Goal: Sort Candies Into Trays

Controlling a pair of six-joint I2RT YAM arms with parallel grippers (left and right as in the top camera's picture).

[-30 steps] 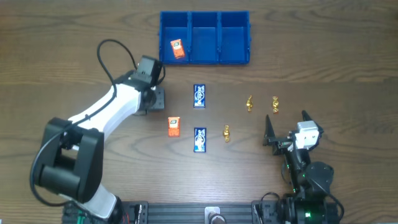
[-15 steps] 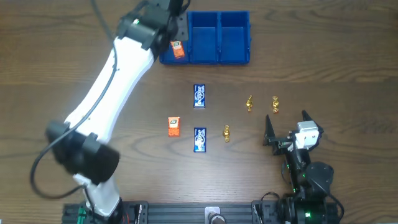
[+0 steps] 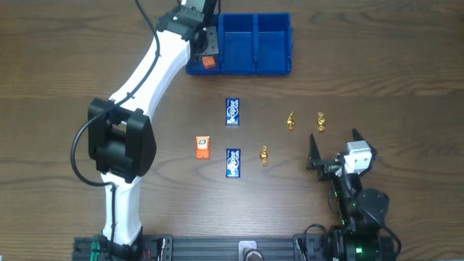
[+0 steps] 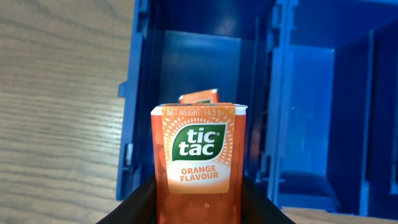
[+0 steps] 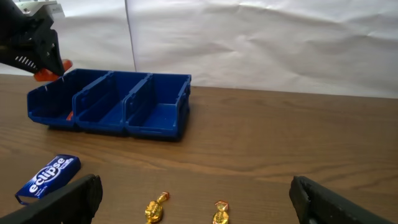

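While the left arm (image 3: 156, 80) stretches long and almost straight up the table (image 3: 377, 87), its left gripper (image 3: 206, 45) sits over the left end compartment of the blue tray (image 3: 274, 43). And it's got a load: the fingers (image 4: 140, 202) are clamped on either side of an orange mint box (image 4: 199, 165), held upright with its label facing the wrist camera. From the right wrist view the box hangs at the tray's rim, over that same end compartment. Whether it touches the floor of the compartment, can't tell.

Behind it, a second orange box (image 4: 200, 96) lies in the compartment, mostly blocked by the held one, just its top edge peeking out. The held box's lower end is cut off at the edge of the left wrist view, and from above the gripper covers most of that compartment.

Down by its base, the right gripper (image 3: 334, 145) sits raised with its fingers spread wide, gripping nothing. Out on the table: a third orange box (image 3: 203, 147), two blue gum packs (image 3: 232, 112) (image 3: 233, 162), and three gold-wrapped candies (image 3: 291, 120) (image 3: 320, 122) (image 3: 264, 155).
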